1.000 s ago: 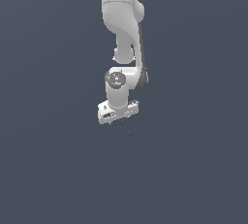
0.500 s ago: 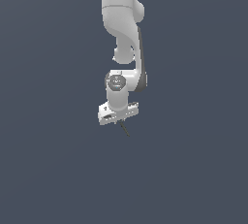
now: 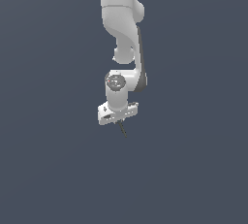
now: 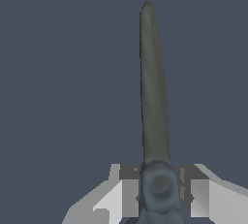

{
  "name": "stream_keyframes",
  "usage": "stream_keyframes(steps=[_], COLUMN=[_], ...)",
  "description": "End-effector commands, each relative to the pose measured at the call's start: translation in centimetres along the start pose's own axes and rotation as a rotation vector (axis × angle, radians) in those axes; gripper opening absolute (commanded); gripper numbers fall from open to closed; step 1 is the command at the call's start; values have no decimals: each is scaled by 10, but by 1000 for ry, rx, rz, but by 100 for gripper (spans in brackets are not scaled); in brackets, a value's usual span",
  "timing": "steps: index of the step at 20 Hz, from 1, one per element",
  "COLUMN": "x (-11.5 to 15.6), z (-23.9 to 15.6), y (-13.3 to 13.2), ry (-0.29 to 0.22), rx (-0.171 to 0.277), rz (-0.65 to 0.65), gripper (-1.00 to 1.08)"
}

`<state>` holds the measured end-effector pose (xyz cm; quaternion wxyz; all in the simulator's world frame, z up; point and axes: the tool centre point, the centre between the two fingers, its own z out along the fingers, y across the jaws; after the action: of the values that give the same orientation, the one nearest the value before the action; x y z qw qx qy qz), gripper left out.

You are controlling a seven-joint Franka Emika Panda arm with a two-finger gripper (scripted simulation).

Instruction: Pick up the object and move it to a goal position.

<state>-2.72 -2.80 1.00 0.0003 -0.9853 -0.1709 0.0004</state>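
My gripper (image 3: 120, 122) points down at the middle of the exterior view and is shut on the scissors. Their thin dark grey blades (image 3: 122, 129) stick out below the fingers. In the wrist view the fingers (image 4: 127, 189) press on both sides of the scissors' pivot (image 4: 158, 185), and the closed blades (image 4: 154, 87) run away from the gripper to a point. The start of the blue-grey handles shows between the fingers.
A plain dark grey-blue surface (image 3: 48, 169) fills the scene around the arm (image 3: 121, 19). No other object and no goal marker shows.
The gripper with the scissors has sunk slightly lower in the exterior view; its grip is the same.
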Motion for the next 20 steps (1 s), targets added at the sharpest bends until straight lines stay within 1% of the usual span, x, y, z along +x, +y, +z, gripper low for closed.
stream_keyframes(steps=[1, 6, 16, 20], x=[-1, -4, -13, -14], z=[-2, -10, -35, -42], y=[8, 38, 138, 167], ry=[1, 1, 1, 1], rx=[-1, -1, 0, 0], rz=[1, 1, 2, 2], gripper=[-100, -100, -100, -100])
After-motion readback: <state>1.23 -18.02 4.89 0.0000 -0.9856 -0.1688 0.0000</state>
